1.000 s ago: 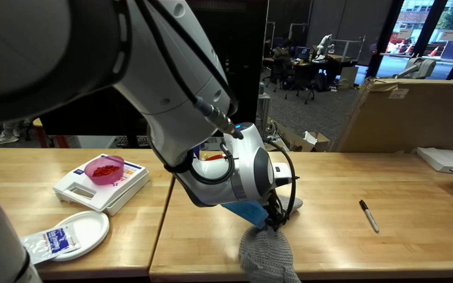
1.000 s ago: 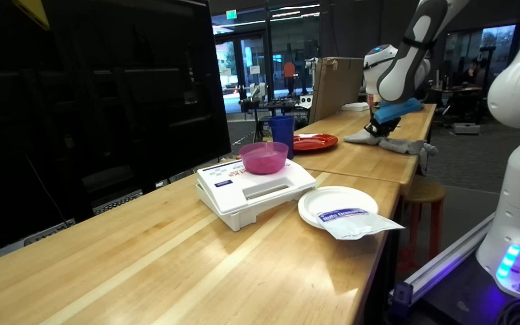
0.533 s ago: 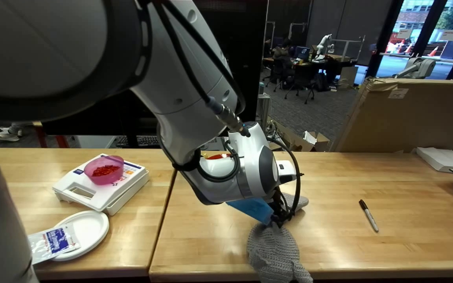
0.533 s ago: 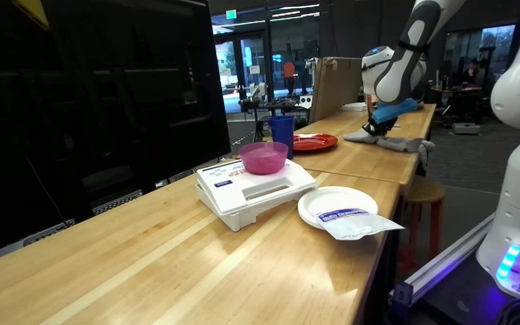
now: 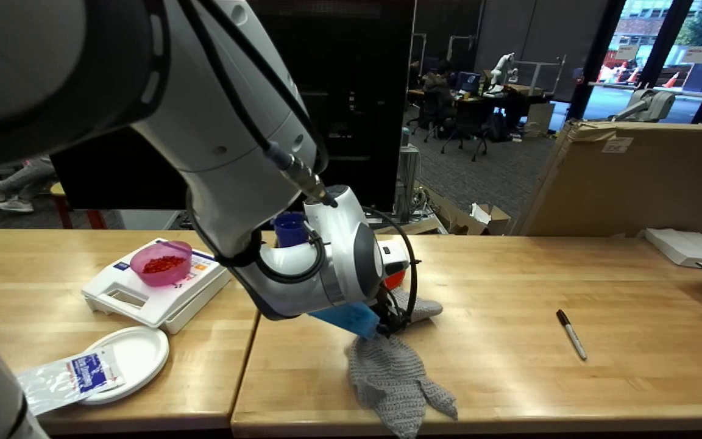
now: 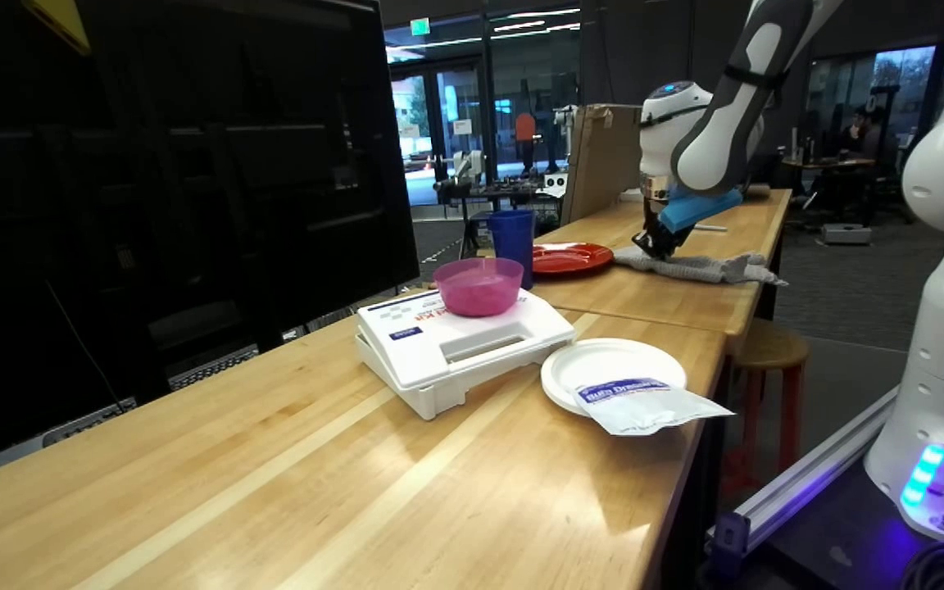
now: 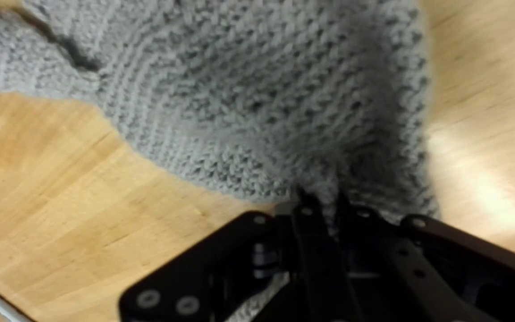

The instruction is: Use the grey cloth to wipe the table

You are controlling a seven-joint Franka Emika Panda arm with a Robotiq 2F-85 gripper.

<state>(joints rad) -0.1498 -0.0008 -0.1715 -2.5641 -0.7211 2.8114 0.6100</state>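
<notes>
The grey knitted cloth (image 5: 390,375) lies bunched on the wooden table (image 5: 509,378), with a corner reaching just over the front edge. It also shows in an exterior view (image 6: 705,268) and fills much of the wrist view (image 7: 248,85). My gripper (image 7: 322,203) is shut on a pinched fold of the cloth and points down close to the tabletop. The gripper also shows in both exterior views (image 5: 387,329) (image 6: 657,246). One end of the cloth sticks out beyond the gripper, away from the front edge. A blue pad (image 5: 351,318) sits on the wrist.
A red plate (image 6: 572,258) and a blue cup (image 6: 513,242) stand near the cloth's far end. A black and grey marker (image 5: 571,334) lies to the right. A white case (image 5: 162,292) with a pink bowl (image 5: 162,263) and a white plate (image 5: 144,360) are left.
The gripper first shifted slightly right, then left in an exterior view, dragging the cloth towards the red plate. Less cloth hangs over the front edge now. The grip has stayed shut.
</notes>
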